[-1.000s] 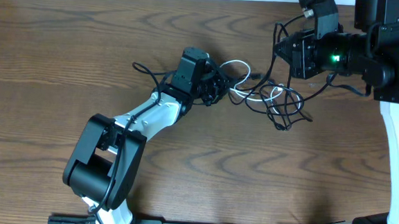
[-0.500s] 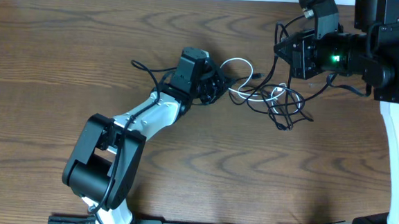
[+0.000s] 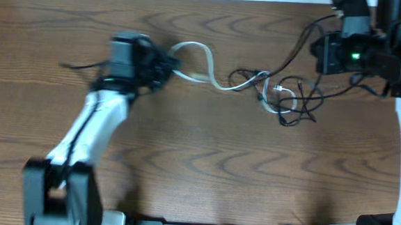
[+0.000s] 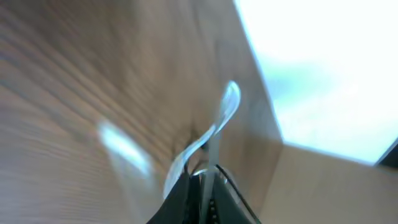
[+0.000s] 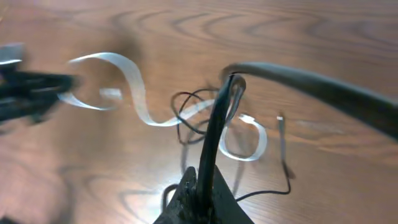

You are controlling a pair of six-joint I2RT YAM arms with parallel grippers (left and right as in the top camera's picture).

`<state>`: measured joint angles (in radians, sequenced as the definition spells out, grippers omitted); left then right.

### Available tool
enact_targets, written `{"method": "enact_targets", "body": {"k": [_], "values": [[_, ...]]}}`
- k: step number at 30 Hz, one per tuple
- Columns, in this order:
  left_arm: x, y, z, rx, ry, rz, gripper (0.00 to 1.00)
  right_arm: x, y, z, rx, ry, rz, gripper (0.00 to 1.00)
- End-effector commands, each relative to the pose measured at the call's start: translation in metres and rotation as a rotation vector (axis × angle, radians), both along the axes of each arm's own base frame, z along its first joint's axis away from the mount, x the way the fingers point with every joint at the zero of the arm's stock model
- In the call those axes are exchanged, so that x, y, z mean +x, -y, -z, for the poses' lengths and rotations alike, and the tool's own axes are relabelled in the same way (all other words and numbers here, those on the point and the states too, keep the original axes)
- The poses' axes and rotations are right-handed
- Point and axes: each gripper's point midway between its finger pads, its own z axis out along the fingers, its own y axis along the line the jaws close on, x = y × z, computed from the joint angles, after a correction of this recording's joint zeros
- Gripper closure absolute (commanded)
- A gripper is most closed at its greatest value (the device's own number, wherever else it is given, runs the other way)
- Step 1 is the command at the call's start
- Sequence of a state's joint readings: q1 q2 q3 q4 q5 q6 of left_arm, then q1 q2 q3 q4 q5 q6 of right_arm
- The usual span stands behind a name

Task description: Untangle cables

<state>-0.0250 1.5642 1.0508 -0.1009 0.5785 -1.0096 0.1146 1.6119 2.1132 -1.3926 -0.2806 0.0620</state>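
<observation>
The left end effector point(image 3: 160, 62) grips the white cable point(image 3: 209, 61), the right end effector point(image 5: 202, 186) the black cable point(image 5: 217, 130), yet the knot point(image 3: 266, 90) seems only partly undone

left claw point(image 3: 166, 60) blurred, black cable point(image 5: 214, 134) end obsc.

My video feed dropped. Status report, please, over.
Left claw shut on white cable. Right claw shut on black cable. Tangle near right claw, not undone.

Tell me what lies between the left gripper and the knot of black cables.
In the overhead view, only the white cable lies there, looping from the left gripper to the knot of black cables over the wooden table.
</observation>
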Motion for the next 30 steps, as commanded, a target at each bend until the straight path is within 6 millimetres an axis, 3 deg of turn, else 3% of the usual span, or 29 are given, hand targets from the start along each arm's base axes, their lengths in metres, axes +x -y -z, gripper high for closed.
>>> {"method": "enact_targets", "body": {"k": [1, 5, 8, 13, 16, 18, 23, 30], "values": [[-0.006, -0.069, -0.036, 0.054, 0.091, -0.123, 0.92, 0.004, 0.038, 0.0, -0.01, -0.005, 0.124, 0.99], [-0.023, -0.134, -0.06, 0.034, 0.12, -0.266, 0.92, 0.006, 0.075, 0.007, -0.006, -0.031, 0.231, 0.99], [-0.033, -0.161, -0.07, -0.006, 0.142, -0.306, 0.92, 0.006, 0.101, 0.013, -0.005, -0.05, 0.302, 0.99], [-0.046, -0.184, -0.068, -0.054, 0.114, -0.349, 0.92, 0.003, 0.15, 0.028, -0.042, -0.088, 0.474, 0.99], [-0.05, -0.181, -0.063, -0.071, 0.081, -0.346, 0.92, 0.002, 0.157, 0.049, -0.044, -0.138, 0.486, 0.99], [-0.05, -0.174, -0.062, -0.078, 0.078, -0.323, 0.92, 0.003, 0.15, 0.062, -0.029, -0.166, 0.46, 0.99], [-0.046, -0.15, -0.063, -0.082, 0.076, -0.259, 0.92, 0.02, 0.103, 0.093, 0.045, -0.178, 0.284, 0.99], [-0.043, -0.117, -0.063, -0.085, 0.072, -0.173, 0.92, 0.034, -0.004, 0.12, 0.118, -0.104, -0.067, 0.99]]}}
